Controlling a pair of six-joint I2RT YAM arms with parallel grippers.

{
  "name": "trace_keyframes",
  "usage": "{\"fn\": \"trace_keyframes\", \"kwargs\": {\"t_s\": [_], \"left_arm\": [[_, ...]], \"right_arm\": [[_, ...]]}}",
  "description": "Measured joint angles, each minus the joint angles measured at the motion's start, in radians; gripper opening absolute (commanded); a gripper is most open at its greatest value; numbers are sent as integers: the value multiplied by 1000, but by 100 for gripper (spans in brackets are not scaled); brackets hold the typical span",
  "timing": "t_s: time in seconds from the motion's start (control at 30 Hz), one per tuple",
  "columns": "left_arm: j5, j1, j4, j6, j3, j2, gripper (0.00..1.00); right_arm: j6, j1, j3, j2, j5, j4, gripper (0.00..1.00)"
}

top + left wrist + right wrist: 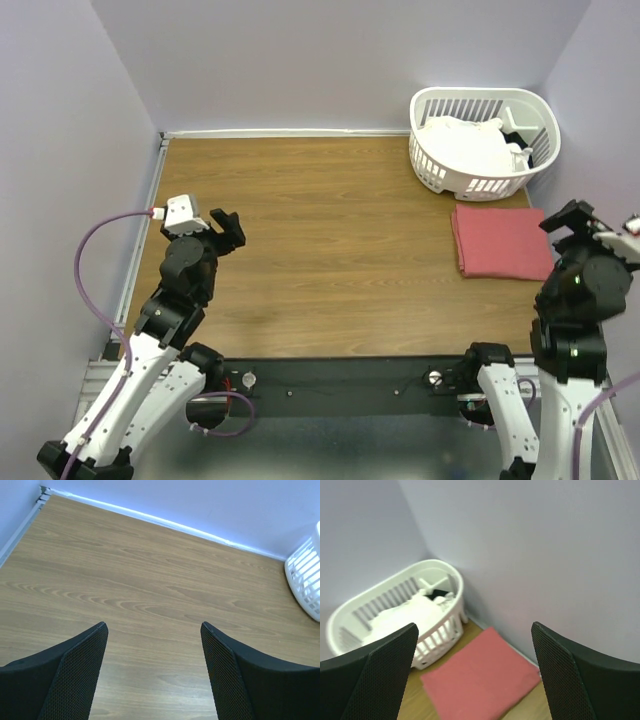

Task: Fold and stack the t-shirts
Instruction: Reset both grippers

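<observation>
Wood-grain table (320, 250), top view: white slatted laundry basket (470, 186) stands at approx 1 o'clock, in far-rt corner. Folded coral-red t-shirt (503, 242) lies flat at approx 3 o'clock along rt edge, just beside basket on its near side.

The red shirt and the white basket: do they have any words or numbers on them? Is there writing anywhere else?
No writing can be read anywhere. The folded red t-shirt is plain, the white basket shows only slats, and the white t-shirts inside it show no print.
</observation>
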Motion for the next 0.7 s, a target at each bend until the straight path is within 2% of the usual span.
{"fn": "trace_keyframes", "kwargs": {"t_s": [0.17, 0.33, 0.7], "left_arm": [[-58, 0, -16, -8, 0, -93, 84], [-96, 0, -25, -12, -1, -194, 86], [-164, 0, 10, -5, -90, -364, 89]], "right_arm": [[14, 48, -70, -226, -81, -34, 100], [7, 100, -133, -347, -138, -57, 100], [6, 147, -312, -456, -228, -97, 100]]}}
